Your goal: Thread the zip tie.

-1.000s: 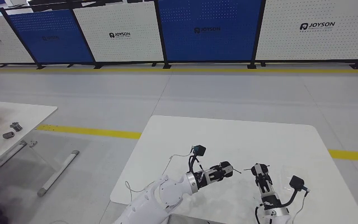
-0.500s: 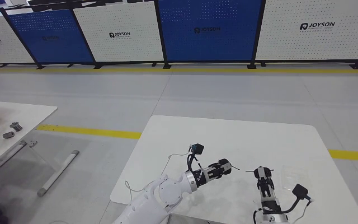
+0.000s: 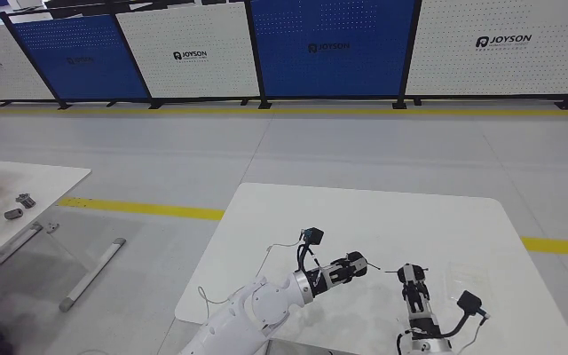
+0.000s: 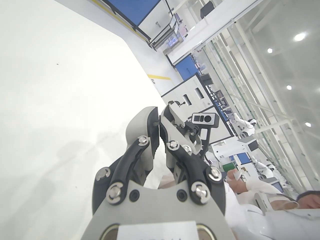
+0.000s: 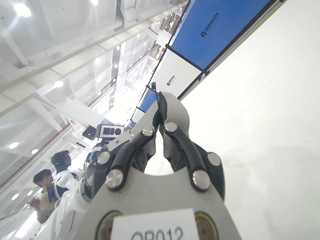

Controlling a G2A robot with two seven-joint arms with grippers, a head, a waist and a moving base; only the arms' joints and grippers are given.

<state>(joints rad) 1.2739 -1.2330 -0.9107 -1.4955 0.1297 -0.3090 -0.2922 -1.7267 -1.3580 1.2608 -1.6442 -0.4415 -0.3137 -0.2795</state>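
Right gripper [image 3: 409,272] has edged back toward left gripper [image 3: 358,264]. Both jaws are clenched, the right's pinching the zip tie [image 5: 154,86]. Next, its ends likely need aligning.

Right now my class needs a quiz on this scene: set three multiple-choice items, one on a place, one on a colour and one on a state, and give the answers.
1. Where are the left gripper and the right gripper?
A. Above the white table
B. Inside a box
C. Over a sink

2. What colour is the zip tie?
A. White
B. Black
C. Yellow

3. What is the state of the right gripper?
A. Wide open
B. Shut on nothing
C. Shut on the zip tie

Answers:
1 A, since the top view shows both over the tabletop.
2 B, since the end poking out in the right wrist view is black.
3 C, since that view shows the gripper clamped on the strip.
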